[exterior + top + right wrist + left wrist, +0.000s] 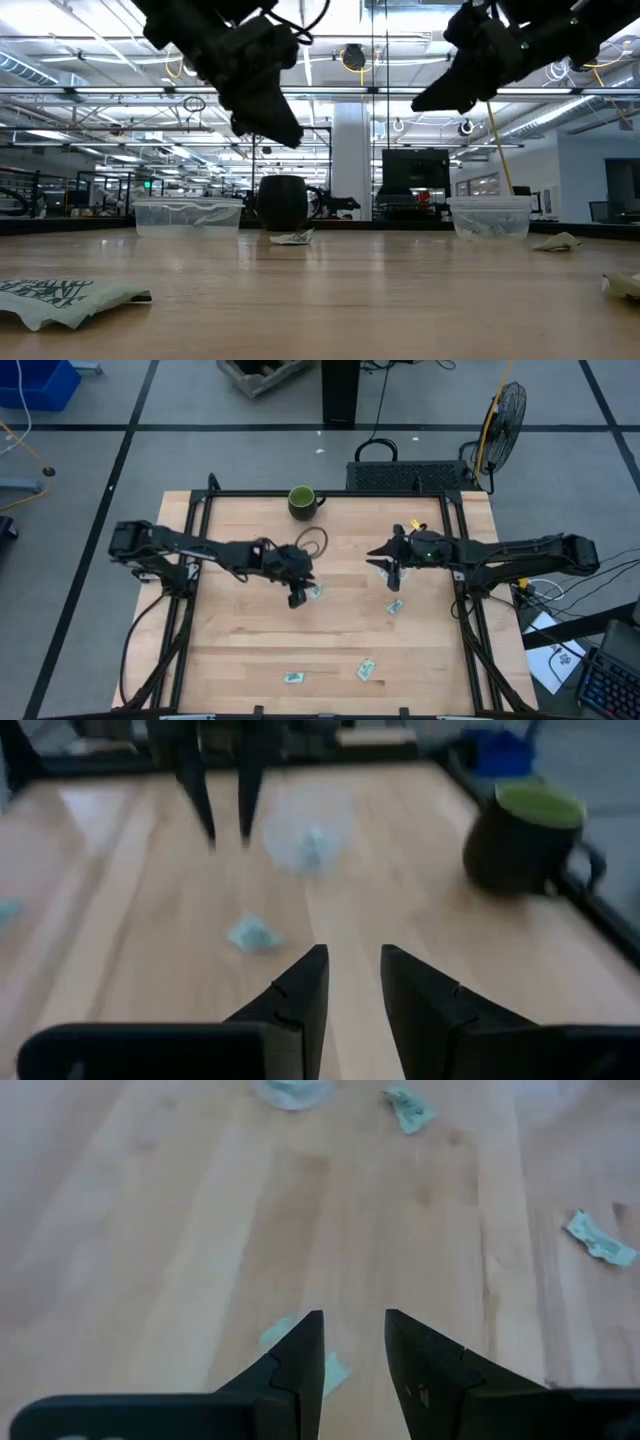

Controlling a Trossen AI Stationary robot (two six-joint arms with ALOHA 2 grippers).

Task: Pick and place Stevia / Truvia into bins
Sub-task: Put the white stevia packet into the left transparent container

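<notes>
While both arms hang over the middle of the desk (240,640), the left claw (297,598) is the one that matters: it sits just beside a sachet (314,593), which lies a shade toward the right arm's side and nearly under the fingertips. In the left wrist view that sachet (335,1370) peeks out between and behind the parted fingers (300,1360), off toward one finger rather than centred, so I judge a small sideways correction is wanted before closing. Its long axis I cannot tell; too much is hidden. Left claw: partly open, holding nothing. Right claw (392,574): also partly open and empty by its wrist view, hovering above the desk; a second sachet (394,606) lies near it, toward the desk's front edge. Bins: the left tub (187,215) and the right tub (489,216) stand at the far side in the low view. Two more sachets, one (293,678) and another (366,669), lie well apart near the front edge. Dark mug (302,501) sits at the back.
</notes>
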